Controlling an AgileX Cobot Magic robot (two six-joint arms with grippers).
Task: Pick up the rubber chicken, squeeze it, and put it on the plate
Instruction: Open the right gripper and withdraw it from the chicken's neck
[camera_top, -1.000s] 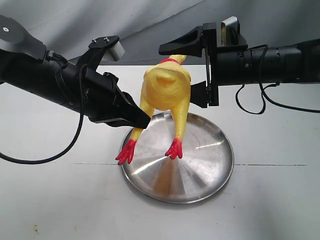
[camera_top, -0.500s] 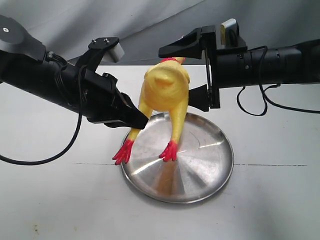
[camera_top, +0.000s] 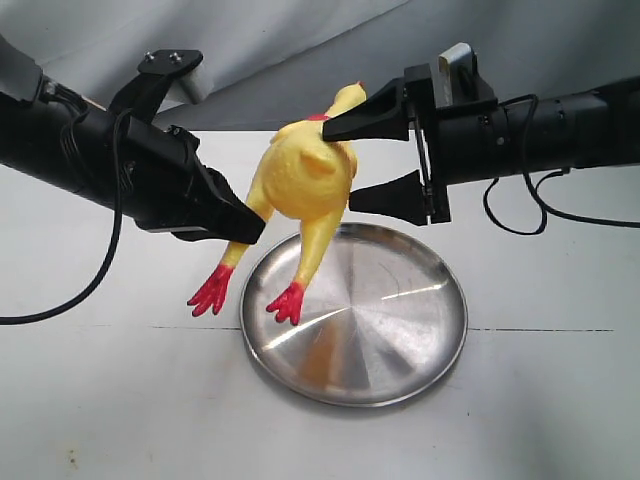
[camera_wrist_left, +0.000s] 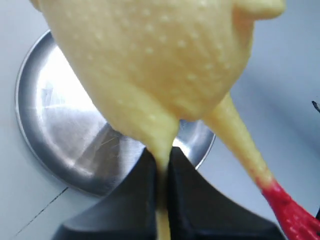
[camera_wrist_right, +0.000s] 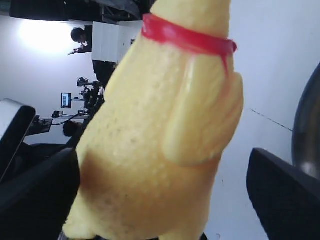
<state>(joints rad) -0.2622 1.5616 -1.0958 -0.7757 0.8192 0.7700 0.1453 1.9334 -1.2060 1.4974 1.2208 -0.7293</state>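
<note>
The yellow rubber chicken (camera_top: 300, 175) hangs tilted in the air over the left rim of the silver plate (camera_top: 400, 330), its red feet (camera_top: 210, 292) dangling low. My left gripper (camera_top: 252, 230) is shut on one thin leg just below the body; the left wrist view shows that leg pinched between the black fingers (camera_wrist_left: 142, 200), with the body (camera_wrist_left: 160, 65) above and the plate (camera_wrist_left: 60, 125) behind. My right gripper (camera_top: 340, 168) is open, its fingers straddling the body near the red collar (camera_wrist_right: 185, 37). One finger (camera_wrist_right: 285, 195) stands well off the chicken (camera_wrist_right: 165, 140).
The plate lies on a white table (camera_top: 120, 400) with a grey cloth (camera_top: 300, 50) behind it. Black cables (camera_top: 500, 215) trail from both arms. The plate's edge (camera_wrist_right: 307, 130) shows in the right wrist view.
The left arm has drawn back to the left and up with the leg. The chicken has swung left and tilted, and one foot now hangs outside the plate's rim. The right gripper stays open.
</note>
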